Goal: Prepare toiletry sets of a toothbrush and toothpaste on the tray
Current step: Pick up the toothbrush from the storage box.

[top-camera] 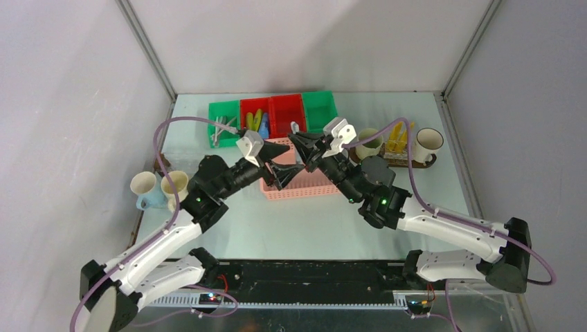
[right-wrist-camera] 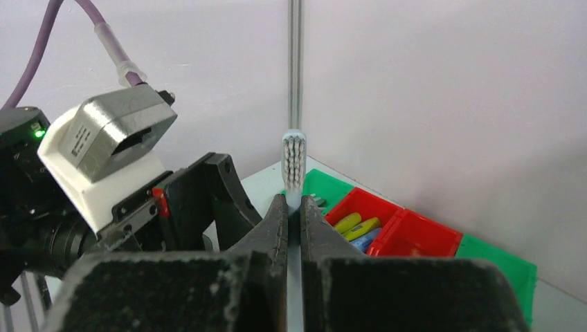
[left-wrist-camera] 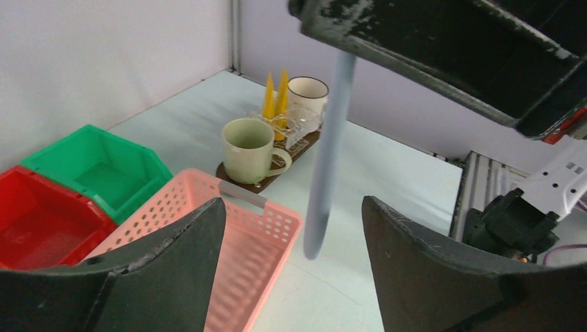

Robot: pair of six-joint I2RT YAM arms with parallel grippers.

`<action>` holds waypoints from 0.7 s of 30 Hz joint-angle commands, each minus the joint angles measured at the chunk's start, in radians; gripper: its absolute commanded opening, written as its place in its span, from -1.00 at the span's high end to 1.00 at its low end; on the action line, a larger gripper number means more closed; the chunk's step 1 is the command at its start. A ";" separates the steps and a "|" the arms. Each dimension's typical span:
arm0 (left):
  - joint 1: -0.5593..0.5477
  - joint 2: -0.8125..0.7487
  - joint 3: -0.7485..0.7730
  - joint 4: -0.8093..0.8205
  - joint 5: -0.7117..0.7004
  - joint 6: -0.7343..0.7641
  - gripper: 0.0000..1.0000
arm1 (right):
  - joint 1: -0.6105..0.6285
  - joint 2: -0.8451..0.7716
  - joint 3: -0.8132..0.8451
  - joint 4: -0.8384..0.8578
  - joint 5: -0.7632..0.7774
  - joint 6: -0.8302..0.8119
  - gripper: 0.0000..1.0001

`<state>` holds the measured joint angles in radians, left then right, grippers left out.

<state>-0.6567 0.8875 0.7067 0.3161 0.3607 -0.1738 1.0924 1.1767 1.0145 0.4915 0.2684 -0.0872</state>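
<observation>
My right gripper point(right-wrist-camera: 293, 200) is shut on a toothbrush point(right-wrist-camera: 293, 162), whose bristle head stands above the fingertips. In the left wrist view the toothbrush handle point(left-wrist-camera: 325, 159) hangs down from the right gripper's black jaw. It hangs between the fingers of my open left gripper point(left-wrist-camera: 291, 204), with a gap on each side. Both grippers meet above the pink basket point(top-camera: 304, 183): the left gripper point(top-camera: 284, 173) and the right gripper point(top-camera: 299, 142). The dark tray point(left-wrist-camera: 239, 178) carries a cream mug point(left-wrist-camera: 248, 149), a white mug point(left-wrist-camera: 306, 93) and yellow tubes point(left-wrist-camera: 275, 97).
Green and red bins point(top-camera: 273, 113) line the back; one red bin holds yellow and blue tubes point(right-wrist-camera: 356, 229), and a green bin point(top-camera: 225, 121) holds brushes. Two more mugs point(top-camera: 158, 187) stand at the left edge. The tray point(top-camera: 415, 163) lies at the back right.
</observation>
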 commanded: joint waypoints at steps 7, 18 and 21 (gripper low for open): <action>-0.052 0.070 0.028 0.089 0.024 0.056 0.32 | 0.023 -0.025 0.001 0.009 0.103 0.043 1.00; -0.052 0.072 0.066 -0.090 0.022 0.204 1.00 | 0.023 -0.131 0.002 -0.193 0.098 0.098 0.45; -0.052 0.069 0.095 -0.208 0.026 0.321 1.00 | 0.023 -0.177 0.002 -0.283 0.054 0.077 -0.06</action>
<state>-0.7113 0.9619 0.7330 0.2485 0.3954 -0.0193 1.1107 1.0744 1.0100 0.3050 0.3622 -0.0044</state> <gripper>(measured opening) 0.034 0.421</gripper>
